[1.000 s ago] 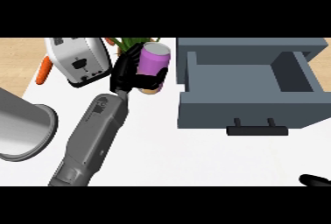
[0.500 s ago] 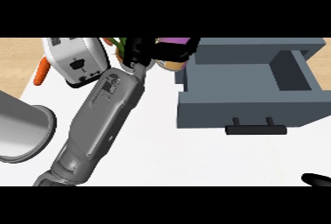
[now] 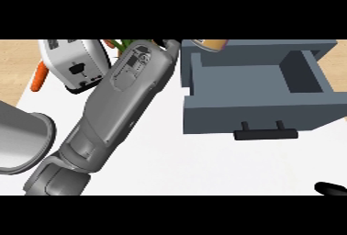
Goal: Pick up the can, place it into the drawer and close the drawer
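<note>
The can peeks in at the view's top edge, just above the open drawer's back-left corner. It looks stiff, light and smooth-sided, so grip its middle. Left-hand fingers are hidden, so I cannot tell their state.

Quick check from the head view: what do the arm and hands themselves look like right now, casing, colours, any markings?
The left forearm is a long, glossy grey casing with rounded edges, a darker grey inset panel near the wrist and a bulkier rounded joint at the elbow end. No cables or lettering show. Its hand is almost wholly past the view's top. Of the right hand, only a black rounded tip shows at the lower right.
</note>
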Action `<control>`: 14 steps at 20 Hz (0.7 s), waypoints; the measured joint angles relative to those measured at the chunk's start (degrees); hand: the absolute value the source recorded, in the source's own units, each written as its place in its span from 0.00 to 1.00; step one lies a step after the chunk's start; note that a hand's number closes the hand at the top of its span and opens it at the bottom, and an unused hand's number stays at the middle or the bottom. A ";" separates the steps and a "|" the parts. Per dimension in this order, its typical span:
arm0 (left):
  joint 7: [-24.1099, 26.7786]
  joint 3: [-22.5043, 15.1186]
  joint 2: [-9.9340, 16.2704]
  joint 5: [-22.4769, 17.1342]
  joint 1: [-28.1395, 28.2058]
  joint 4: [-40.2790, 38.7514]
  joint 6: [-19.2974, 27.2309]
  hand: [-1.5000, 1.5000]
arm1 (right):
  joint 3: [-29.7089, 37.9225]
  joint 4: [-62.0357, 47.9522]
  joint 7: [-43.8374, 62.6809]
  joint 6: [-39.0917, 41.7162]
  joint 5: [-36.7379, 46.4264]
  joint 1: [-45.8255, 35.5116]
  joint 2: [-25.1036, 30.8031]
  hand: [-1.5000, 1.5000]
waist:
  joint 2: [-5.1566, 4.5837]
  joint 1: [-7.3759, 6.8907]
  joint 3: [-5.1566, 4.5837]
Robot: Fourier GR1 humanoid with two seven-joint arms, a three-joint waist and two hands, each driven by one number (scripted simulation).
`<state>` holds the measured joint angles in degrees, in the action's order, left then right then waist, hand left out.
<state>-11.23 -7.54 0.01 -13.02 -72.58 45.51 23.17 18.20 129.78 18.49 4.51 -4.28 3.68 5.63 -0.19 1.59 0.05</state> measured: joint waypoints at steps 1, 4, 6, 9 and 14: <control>0.04 0.26 0.00 -0.25 -1.50 -1.59 0.10 1.00 | 0.11 0.75 0.19 0.12 -0.26 0.57 -0.08 0.00 | -0.03 0.15 -0.01; 0.30 -0.15 0.00 -1.79 -5.33 -6.15 0.17 1.00 | -0.15 -0.32 -0.74 0.27 0.00 -0.01 -0.11 0.00 | -0.16 0.44 0.01; -0.39 -1.56 0.00 -3.43 -8.19 -8.34 1.33 1.00 | -0.01 -0.96 -0.13 0.18 -0.39 -1.28 0.44 0.00 | -0.23 0.81 0.02; -0.05 -3.36 0.00 -5.47 -11.01 -11.80 2.20 1.00 | -0.09 -0.78 0.81 -0.28 -0.37 -2.26 0.70 0.00 | -0.33 1.27 0.03; 2.34 -5.51 -0.01 -8.35 -14.21 -17.81 3.51 1.00 | -0.15 -0.98 1.83 -0.23 -0.86 -3.85 1.57 0.00 | -0.70 2.44 0.07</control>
<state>-8.88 -13.05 0.00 -21.37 -86.79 27.71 26.68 18.05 128.80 20.32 4.28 -5.15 -0.17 7.20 -0.89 4.03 0.12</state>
